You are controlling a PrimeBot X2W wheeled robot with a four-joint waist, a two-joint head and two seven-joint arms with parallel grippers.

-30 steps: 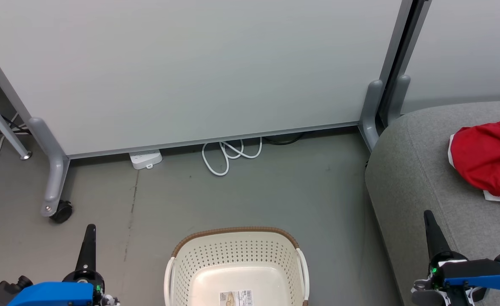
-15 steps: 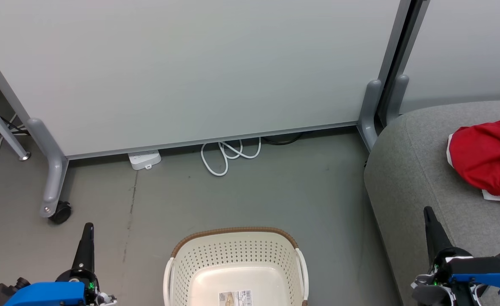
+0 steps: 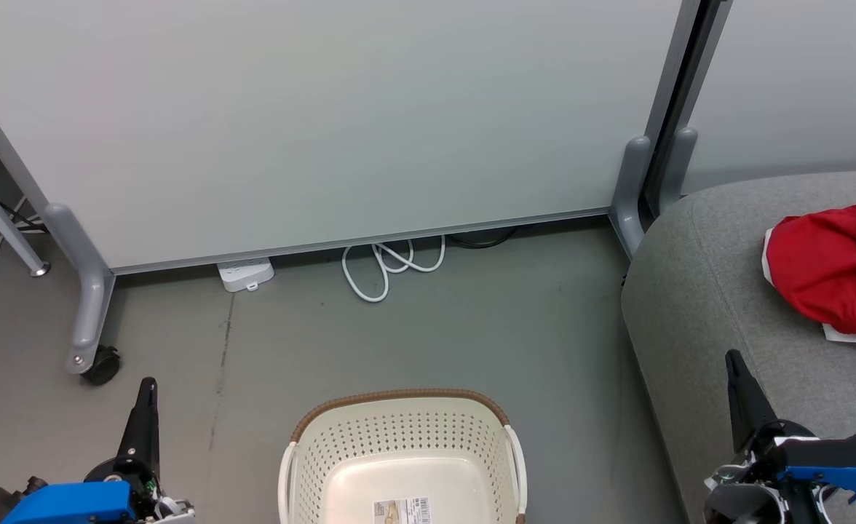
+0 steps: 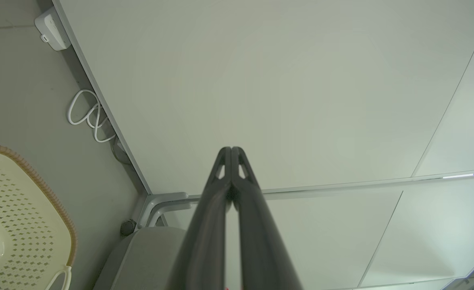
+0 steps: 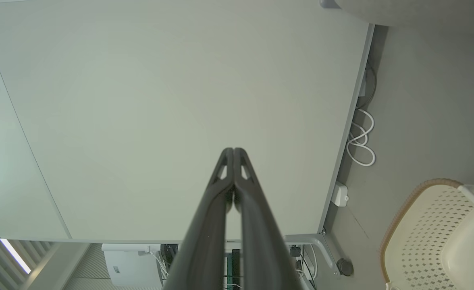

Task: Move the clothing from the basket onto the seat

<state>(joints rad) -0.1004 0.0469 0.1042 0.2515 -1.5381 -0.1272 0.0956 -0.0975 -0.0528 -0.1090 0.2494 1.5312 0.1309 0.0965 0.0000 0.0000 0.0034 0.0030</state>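
Clothing (image 3: 828, 273): red heap with white trim, lying on the seat (image 3: 697, 306) at the head view's right edge, well apart from the basket (image 3: 399, 394); whether both garments are in the heap cannot be told.

Change: over the last second the heap and the basket have kept their places relative to each other; the whole head view has slid slightly, so the camera has moved; both grippers have risen a little.

Meaning, as a judgement: the arms are retiring; the transfer looks complete, since the visible basket floor is bare apart from its label sticker (image 3: 402, 510); the basket's near end is cut off.

Orientation: crumpled, no clear front; rounded, white-edged end faces the basket side; the far end is cut by the frame, so the long axis is unsettled; the visible part runs roughly front to back on the seat.

Left gripper (image 4: 231, 150): fingers pressed together, nothing between them, raised beside the basket.

Right gripper (image 5: 233, 150): fingers likewise together, holding nothing, over the seat's near edge, short of the heap.
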